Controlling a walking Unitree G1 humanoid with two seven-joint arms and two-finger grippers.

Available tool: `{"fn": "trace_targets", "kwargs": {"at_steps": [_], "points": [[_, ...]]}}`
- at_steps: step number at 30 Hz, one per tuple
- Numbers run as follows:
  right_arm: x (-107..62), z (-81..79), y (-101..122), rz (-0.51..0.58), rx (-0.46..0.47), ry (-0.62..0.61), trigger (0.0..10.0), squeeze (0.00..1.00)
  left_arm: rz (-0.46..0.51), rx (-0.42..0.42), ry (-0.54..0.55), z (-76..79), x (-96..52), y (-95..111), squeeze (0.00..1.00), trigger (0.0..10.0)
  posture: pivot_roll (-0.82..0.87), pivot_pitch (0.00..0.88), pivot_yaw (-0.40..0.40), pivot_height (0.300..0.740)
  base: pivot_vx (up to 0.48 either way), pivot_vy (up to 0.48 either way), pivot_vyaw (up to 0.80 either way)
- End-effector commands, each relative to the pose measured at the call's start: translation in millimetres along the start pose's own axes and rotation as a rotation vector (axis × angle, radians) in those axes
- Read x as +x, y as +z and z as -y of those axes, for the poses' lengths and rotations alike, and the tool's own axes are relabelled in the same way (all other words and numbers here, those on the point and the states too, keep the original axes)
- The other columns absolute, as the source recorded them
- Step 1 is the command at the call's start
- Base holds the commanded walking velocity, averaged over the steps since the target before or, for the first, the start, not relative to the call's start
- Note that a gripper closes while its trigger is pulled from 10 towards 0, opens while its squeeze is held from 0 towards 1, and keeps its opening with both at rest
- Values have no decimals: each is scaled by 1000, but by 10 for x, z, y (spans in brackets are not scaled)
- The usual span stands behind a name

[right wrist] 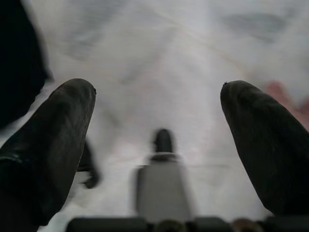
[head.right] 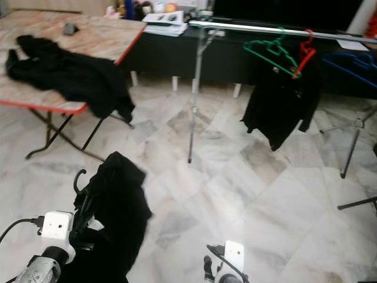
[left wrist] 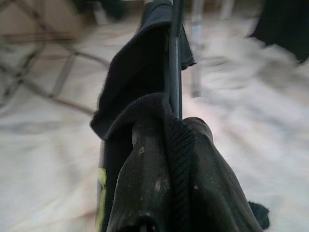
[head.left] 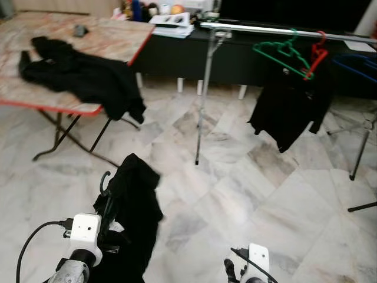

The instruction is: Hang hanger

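On the marble floor the clothes rail stands well ahead of the left gripper, which clamps a hanger carrying a black garment — the draped cloth may slip during the walk — while the right gripper, spread wide, holds nothing.

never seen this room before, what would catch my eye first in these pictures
First, the black garment on a hanger held up in the left hand low at the robot's left. Then the silver rail across the room, with a green hanger, a red hanger and a hung black garment. Another black garment sprawls over the red-edged folding table on the left.
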State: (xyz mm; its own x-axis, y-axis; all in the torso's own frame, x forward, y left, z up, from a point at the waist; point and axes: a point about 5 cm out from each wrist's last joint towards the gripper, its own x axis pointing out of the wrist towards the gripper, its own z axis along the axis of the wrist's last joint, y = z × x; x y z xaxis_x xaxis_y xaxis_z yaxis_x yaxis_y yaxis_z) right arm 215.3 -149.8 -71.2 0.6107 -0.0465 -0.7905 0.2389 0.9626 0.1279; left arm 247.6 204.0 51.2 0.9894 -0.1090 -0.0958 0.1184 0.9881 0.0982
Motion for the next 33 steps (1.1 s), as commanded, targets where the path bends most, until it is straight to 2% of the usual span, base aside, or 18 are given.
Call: {"fn": "trace_targets", "kwargs": {"at_steps": [1,33], "points": [[5,-77,33,7,4,14,10000,0,0,38,13,-81,-38,26,0,10000,84,193,-52,740,412,0,0],[10,-87,72,16,10,22,10000,0,-16,49,7,-56,-42,-4,0,10000,78,177,-58,740,412,0,0]]}}
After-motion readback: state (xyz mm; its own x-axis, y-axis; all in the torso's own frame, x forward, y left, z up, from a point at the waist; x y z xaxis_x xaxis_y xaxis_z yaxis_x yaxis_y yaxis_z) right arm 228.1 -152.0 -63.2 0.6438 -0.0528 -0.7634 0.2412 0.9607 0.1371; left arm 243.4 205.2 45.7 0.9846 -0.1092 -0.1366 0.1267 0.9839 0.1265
